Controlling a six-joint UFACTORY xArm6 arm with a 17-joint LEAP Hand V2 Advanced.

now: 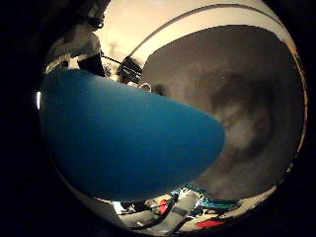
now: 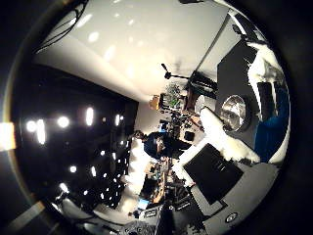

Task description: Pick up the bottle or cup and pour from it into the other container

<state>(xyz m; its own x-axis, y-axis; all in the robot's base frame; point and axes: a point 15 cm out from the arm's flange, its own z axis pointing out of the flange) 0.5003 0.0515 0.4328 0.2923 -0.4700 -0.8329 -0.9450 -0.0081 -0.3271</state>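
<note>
A blue cup fills much of the right little finger side palm view, so it lies close against the palm. My hand shows as white and black fingers in the right thumb side palm view, curled beside a strip of the blue cup. More finger parts reach over the cup's edge. A round shiny metal container shows between the fingers, on a dark surface, away from the hand.
A flat grey surface lies behind the blue cup. The right thumb side palm view looks out at a white wall, a dark ceiling with lights and cluttered room furniture.
</note>
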